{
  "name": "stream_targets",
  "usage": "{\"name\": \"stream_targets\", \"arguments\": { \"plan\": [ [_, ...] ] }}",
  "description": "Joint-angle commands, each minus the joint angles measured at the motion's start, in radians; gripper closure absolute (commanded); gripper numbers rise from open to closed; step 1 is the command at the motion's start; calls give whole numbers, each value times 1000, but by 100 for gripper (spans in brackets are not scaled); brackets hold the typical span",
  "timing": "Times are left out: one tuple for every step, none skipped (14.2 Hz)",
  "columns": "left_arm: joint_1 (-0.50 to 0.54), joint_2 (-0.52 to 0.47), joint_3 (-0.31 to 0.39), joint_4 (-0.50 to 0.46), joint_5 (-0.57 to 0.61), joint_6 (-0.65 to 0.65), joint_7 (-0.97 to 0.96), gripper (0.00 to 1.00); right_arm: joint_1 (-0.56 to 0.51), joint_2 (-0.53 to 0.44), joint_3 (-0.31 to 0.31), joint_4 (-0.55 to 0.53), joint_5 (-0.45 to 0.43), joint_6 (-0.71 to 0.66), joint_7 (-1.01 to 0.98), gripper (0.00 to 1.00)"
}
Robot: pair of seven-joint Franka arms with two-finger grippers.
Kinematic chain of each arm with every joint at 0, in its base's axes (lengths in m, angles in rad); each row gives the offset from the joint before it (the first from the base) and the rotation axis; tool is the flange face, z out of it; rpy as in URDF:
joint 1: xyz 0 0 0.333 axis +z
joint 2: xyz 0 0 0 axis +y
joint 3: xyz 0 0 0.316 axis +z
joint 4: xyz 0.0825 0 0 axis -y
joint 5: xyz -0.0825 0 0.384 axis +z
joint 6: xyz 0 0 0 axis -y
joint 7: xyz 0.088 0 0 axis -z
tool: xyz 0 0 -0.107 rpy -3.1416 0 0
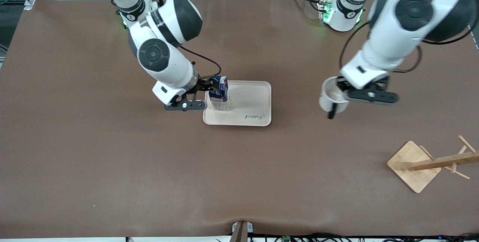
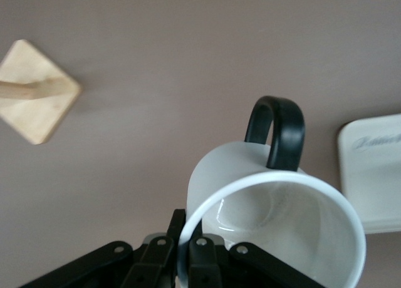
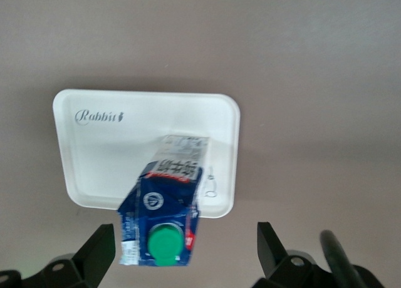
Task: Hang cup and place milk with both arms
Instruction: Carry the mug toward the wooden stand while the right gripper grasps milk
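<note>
Wooden mug rack [image 1: 415, 165], square base and pegged post, stands lowest in the front view, at about four o'clock on the brown desk [image 1: 112, 167], awaiting the cup.

Two white arms work the desk from twelve o'clock. The right arm [image 1: 161, 55] reaches down to the cream tray [image 1: 254, 100] near the desk's centre. The left arm [image 1: 389, 47] hangs over bare desk at about three o'clock from the tray.

The cup [image 1: 331, 98] is off the desk in the left gripper [image 1: 346, 96], whose fingers [image 2: 188, 257] pinch its rim and wall. That grip leaves the black handle [image 2: 276, 128] free and pointing away from the wrist, apparently so a rack peg can pass through it.

The milk [image 1: 220, 94] stands upright on the tray, at nine o'clock on it, by the edge toward the right arm's end. The right gripper [image 1: 198, 95] straddles the carton with fingers [image 3: 94, 250] spread wide, gripping nothing. The placing looks done, with hanging the cup likely the step remaining.
</note>
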Motion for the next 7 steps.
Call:
{"name": "stream_targets", "arguments": {
  "plan": [
    [114,-11,-11,63,6,-112,121,100,16,22,-9,13,31,11,13,0],
    [163,-11,-11,71,6,-116,190,100,16,25,-9,10,32,11,13,0],
    [207,-14,-11,73,6,-118,267,100,27,33,-9,5,32,11,13,0],
    [249,-15,-11,74,6,-117,336,100,39,37,-9,2,32,13,13,0],
    [296,-18,-10,77,6,-117,405,100,44,47,-9,2,32,18,13,0],
    [341,-14,-11,87,6,-117,478,100,48,51,-9,2,34,19,14,0],
    [379,-9,-10,96,4,-117,537,100,53,53,-9,0,34,21,14,0]
  ]
}}
